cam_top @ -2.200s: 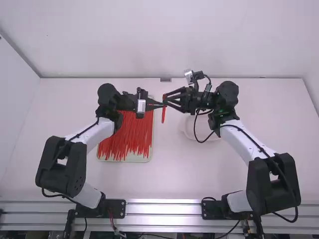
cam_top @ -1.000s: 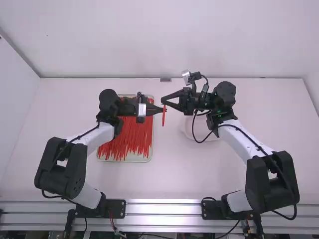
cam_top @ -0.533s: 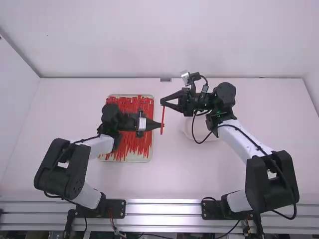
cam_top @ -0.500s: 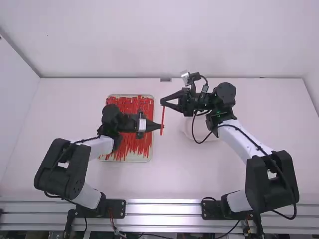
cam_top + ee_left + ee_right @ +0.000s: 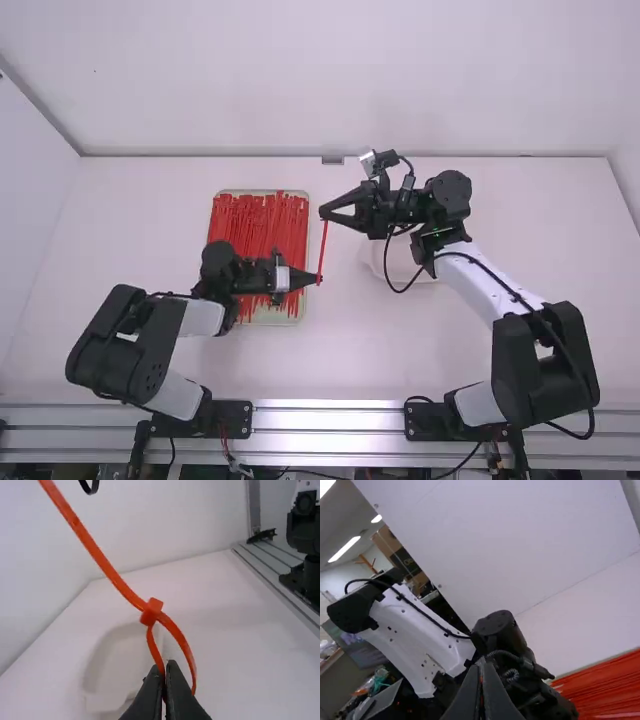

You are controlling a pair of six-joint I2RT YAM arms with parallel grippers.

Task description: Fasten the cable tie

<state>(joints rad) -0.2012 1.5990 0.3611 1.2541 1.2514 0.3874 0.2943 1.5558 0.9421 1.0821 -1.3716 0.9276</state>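
Bright, even overhead light casts faint shadows.

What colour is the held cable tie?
The cable tie is red-orange, clearest in the left wrist view.

Left arm (image 5: 205, 316), right arm (image 5: 478, 283): white tubular links, bulky rounded black joint housings (image 5: 447, 190). Slim black tapered left gripper (image 5: 306, 279), right gripper (image 5: 323, 212). Thin black cable (image 5: 388, 272) on right arm; small grey wrist camera (image 5: 368, 160).

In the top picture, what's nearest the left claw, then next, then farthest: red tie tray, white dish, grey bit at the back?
From the left claw:
1. The tray of red ties, right next to it.
2. The white dish, off to the right.
3. The grey bit, at the table's far edge.
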